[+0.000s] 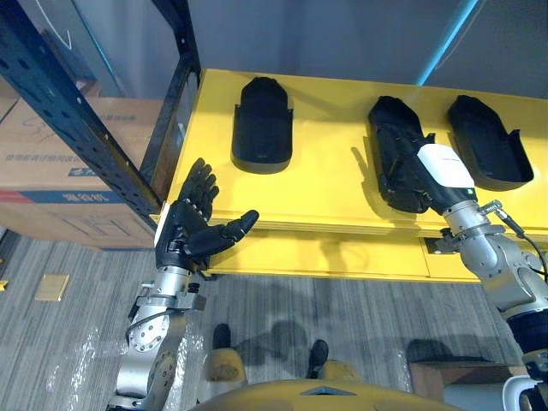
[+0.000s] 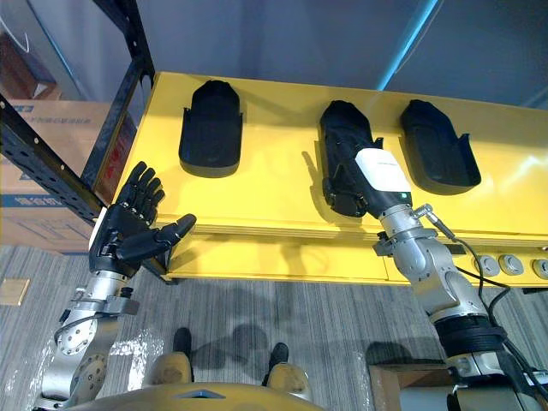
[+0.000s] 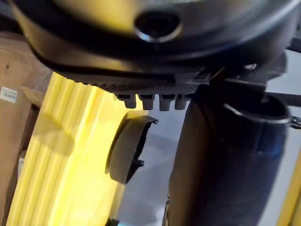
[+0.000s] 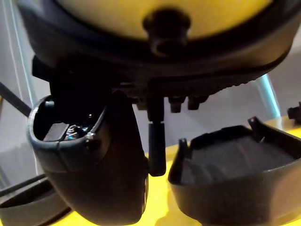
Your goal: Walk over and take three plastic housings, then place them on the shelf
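Note:
Three black plastic housings lie on the yellow shelf (image 1: 325, 193): a left housing (image 1: 262, 124), a middle housing (image 1: 390, 141) and a right housing (image 1: 488, 141). My right hand (image 1: 445, 167), with its white cover, lies over the near end of the middle housing, dark against dark. The right wrist view shows the middle housing close below that hand. My left hand (image 1: 193, 227) hovers open and empty at the shelf's front left corner, palm facing right, well short of the left housing (image 3: 127, 150).
A dark blue rack upright (image 1: 77, 120) slants down past the shelf's left end, with stacked cardboard boxes (image 1: 51, 163) behind it. A small cardboard piece (image 1: 53, 287) lies on the grey floor. Another box (image 1: 437, 377) sits at the lower right.

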You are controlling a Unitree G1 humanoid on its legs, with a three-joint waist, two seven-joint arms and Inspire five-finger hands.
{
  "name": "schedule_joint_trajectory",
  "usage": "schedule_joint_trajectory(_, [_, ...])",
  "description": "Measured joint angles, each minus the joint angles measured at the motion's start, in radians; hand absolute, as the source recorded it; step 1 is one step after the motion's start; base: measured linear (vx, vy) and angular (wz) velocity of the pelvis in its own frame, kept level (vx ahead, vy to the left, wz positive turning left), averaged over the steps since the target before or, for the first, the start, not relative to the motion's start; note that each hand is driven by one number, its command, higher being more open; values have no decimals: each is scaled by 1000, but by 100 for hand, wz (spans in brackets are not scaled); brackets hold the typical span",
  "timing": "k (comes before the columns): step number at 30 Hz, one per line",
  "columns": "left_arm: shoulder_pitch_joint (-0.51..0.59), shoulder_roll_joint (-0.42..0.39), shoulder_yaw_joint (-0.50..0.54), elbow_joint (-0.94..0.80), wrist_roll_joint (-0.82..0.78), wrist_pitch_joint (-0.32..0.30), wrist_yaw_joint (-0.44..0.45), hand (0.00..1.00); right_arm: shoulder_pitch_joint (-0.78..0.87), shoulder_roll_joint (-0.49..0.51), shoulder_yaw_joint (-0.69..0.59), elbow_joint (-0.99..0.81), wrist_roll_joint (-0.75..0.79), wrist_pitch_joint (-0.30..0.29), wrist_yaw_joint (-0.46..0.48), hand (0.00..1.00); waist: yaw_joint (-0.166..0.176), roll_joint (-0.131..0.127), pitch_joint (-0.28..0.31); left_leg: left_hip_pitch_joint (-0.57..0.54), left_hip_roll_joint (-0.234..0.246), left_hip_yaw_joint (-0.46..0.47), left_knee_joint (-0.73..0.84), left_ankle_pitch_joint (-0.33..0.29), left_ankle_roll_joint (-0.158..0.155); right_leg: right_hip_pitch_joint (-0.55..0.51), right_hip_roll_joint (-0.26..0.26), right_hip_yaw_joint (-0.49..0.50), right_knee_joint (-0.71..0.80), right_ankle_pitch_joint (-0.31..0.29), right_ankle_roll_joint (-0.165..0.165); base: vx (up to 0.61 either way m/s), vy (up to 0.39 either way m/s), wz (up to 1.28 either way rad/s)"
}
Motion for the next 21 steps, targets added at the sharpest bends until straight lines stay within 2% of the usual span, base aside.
schedule_joint_trajectory(7, [0, 1, 0, -1, 78, 22, 7, 100, 1, 1, -1, -70, 44, 14, 53, 100, -16, 11, -29, 16, 1, 12, -12, 5, 0, 2, 1, 13, 0, 1, 1, -18, 1, -5])
schedule_joint_trajectory(13, [-1, 8, 0, -50, 114, 49, 10, 100, 29, 1, -24, -116, 44, 28, 45, 100, -22, 11, -47, 18, 1, 19, -14, 4, 0, -2, 1, 21, -1, 2, 2, 0, 1, -2])
schedule_joint_trajectory(21, [0, 20, 4, -74, 115, 54, 10, 100, 104, 5, -120, -204, 63, 105, 94, 100, -34, 18, -56, 17, 2, 31, -15, 4, -1, -12, 2, 33, -1, 4, 6, -3, 0, -4])
